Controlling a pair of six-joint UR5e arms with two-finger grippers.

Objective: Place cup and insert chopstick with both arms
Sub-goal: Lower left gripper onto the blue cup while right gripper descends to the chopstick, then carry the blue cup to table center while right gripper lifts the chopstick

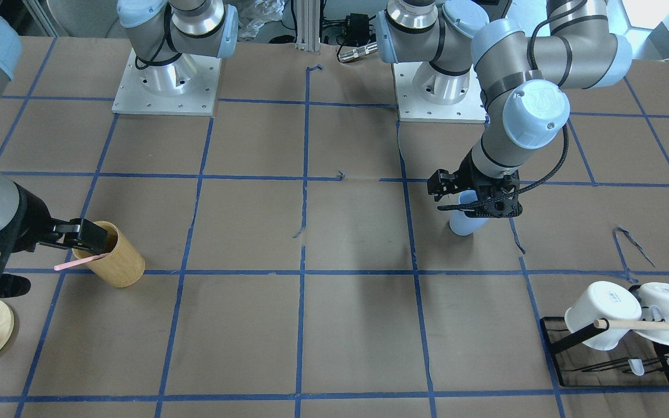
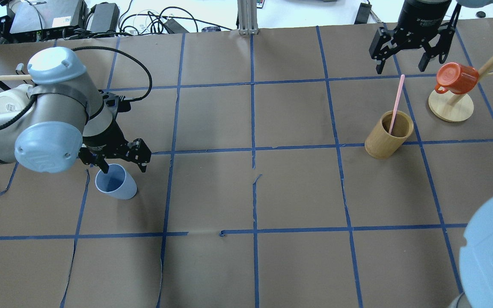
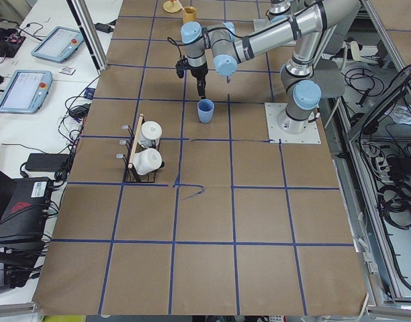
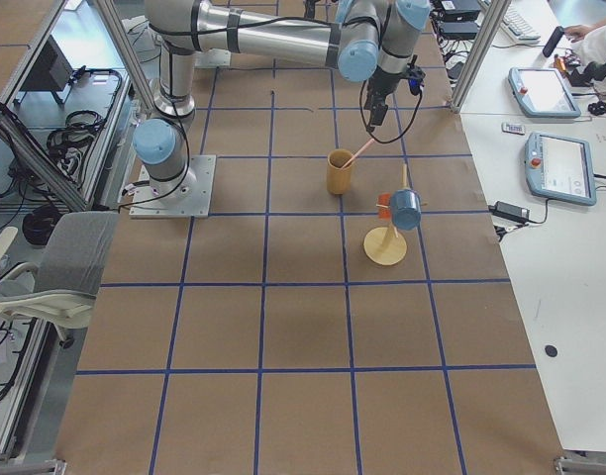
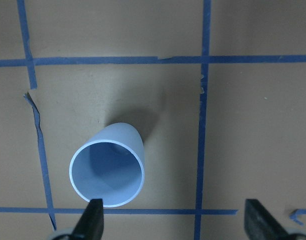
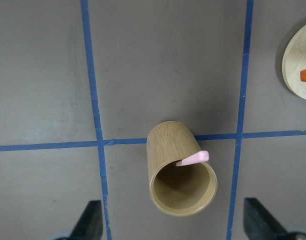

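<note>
The light blue cup (image 2: 116, 183) stands upright on the table at the left; it also shows in the left wrist view (image 5: 107, 172) and the front view (image 1: 463, 222). My left gripper (image 2: 122, 164) hangs open and empty just above it, with one finger (image 5: 92, 216) near the cup's rim. The pink chopstick (image 2: 396, 105) leans inside a tan wooden cylinder (image 2: 387, 136) at the right; its tip (image 6: 193, 158) shows over the cylinder's rim. My right gripper (image 2: 400, 64) is open and empty, above and beyond the cylinder.
A black rack with two white mugs (image 1: 601, 316) and a wooden rod (image 1: 654, 325) stands by the left arm. An orange mug (image 2: 456, 78) hangs on a wooden tree stand (image 2: 451, 109) right of the cylinder. Blue tape lines grid the brown table.
</note>
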